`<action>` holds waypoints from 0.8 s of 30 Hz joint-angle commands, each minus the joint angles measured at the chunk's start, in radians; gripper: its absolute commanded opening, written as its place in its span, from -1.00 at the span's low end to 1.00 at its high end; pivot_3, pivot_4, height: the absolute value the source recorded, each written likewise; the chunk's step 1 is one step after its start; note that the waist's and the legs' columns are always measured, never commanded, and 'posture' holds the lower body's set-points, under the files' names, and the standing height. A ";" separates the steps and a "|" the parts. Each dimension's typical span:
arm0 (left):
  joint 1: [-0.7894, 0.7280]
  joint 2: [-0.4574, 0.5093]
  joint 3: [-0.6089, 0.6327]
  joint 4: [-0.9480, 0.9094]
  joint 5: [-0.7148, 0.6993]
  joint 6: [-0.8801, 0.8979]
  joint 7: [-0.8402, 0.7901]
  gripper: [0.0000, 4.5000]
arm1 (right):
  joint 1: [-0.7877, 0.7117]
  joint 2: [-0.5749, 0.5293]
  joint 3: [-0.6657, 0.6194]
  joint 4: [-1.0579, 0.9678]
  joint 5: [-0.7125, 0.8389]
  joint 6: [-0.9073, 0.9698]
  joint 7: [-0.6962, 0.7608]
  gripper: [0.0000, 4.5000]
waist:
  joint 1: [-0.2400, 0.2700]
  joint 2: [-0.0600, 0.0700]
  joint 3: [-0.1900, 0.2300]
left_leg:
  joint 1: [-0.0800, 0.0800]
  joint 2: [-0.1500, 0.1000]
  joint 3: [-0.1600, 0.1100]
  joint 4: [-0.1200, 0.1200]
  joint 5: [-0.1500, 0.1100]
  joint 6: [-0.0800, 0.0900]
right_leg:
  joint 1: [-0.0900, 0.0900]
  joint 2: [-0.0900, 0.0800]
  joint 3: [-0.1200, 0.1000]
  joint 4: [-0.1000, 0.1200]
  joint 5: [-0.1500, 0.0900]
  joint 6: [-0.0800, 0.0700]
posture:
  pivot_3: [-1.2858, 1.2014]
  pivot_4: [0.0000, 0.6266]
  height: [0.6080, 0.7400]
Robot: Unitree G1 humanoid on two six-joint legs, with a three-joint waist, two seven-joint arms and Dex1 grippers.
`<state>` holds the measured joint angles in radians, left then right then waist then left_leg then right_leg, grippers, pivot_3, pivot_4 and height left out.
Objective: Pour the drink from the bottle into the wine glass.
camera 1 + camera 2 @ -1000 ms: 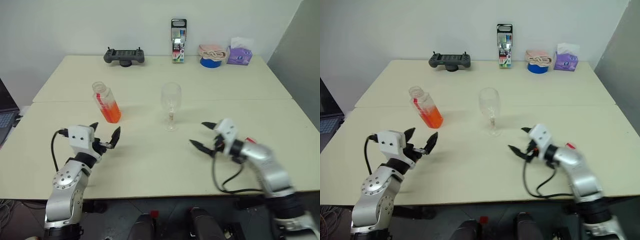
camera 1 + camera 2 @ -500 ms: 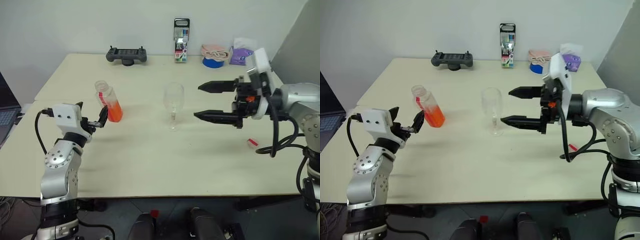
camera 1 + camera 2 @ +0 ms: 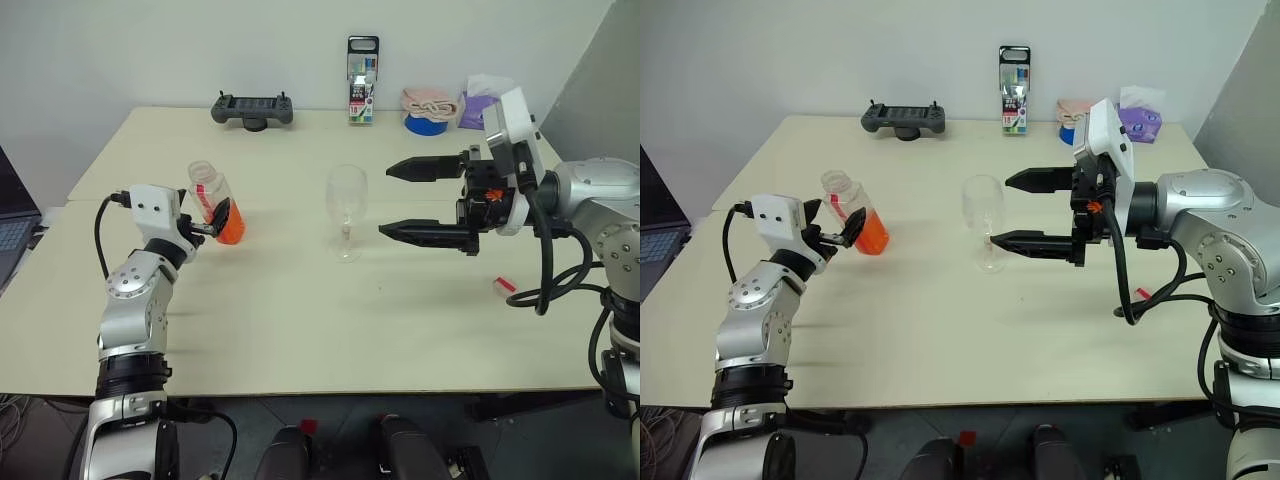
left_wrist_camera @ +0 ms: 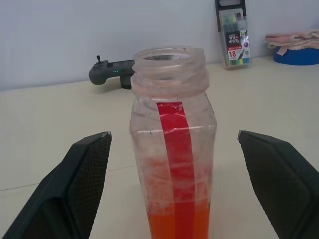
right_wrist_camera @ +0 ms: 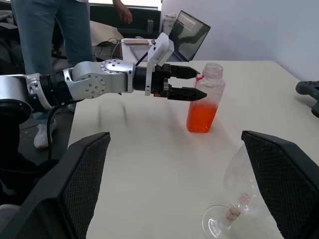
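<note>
Close your left pincer (image 3: 213,219) on the bottle (image 3: 213,203).
Both pincers gape empty; grip low, keeping the uncapped bottle upright.

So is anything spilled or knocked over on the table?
No, nothing spilled. The bottle stands upright with its cap off, orange drink inside. The wine glass stands upright too, empty. A small red thing lies on the table.

Number "18" on white label of marker pack (image 4: 233,31), other print illegible
</note>
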<state>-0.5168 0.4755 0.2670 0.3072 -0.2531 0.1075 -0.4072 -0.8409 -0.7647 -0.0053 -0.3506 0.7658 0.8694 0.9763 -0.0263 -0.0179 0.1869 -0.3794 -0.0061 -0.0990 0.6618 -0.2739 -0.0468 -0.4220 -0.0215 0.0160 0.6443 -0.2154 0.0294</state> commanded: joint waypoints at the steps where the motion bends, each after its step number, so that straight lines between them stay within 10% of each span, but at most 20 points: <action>1: -0.053 0.002 -0.014 0.049 0.021 -0.073 -0.015 0.92 | -0.011 -0.006 -0.014 -0.031 0.001 -0.005 -0.011 1.00 | 0.000 0.000 0.000 | 0.000 0.000 0.000 0.000 0.000 0.000 | 0.000 0.000 0.000 0.000 0.000 0.000 | 0.03 -0.52 1.00; 11: -0.161 -0.021 -0.027 0.269 0.052 -0.197 -0.004 0.92 | -0.003 -0.005 -0.013 -0.059 0.010 0.013 -0.033 1.00 | 0.000 0.000 0.000 | 0.000 0.000 0.000 0.000 0.000 0.000 | 0.000 0.000 0.000 0.000 0.000 -0.001 | 0.03 -0.52 1.00; 20: -0.205 -0.035 -0.024 0.353 0.051 -0.284 0.000 -0.12 | 0.014 -0.015 -0.033 -0.088 0.020 0.036 -0.070 1.00 | 0.000 0.000 0.000 | 0.000 0.000 0.000 0.000 0.000 0.000 | 0.000 0.000 0.000 0.000 0.001 -0.001 | 0.03 -0.52 1.00; 24: -0.249 -0.021 -0.045 0.331 0.049 -0.272 -0.042 -0.16 | 0.095 -0.036 -0.060 -0.120 -0.021 0.040 -0.136 1.00 | 0.001 -0.001 0.000 | -0.001 0.000 -0.001 0.000 0.000 0.000 | 0.000 0.000 -0.001 0.000 0.001 -0.001 | 0.03 -0.52 1.00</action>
<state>-0.7122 0.4334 0.2288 0.6829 -0.2108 -0.1420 -0.4282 -0.7641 -0.7828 -0.0245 -0.4427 0.7641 0.9159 0.8703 -0.0255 -0.0185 0.1872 -0.3806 -0.0062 -0.1006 0.6620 -0.2739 -0.0468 -0.4223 -0.0217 0.0147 0.6447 -0.2142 0.0280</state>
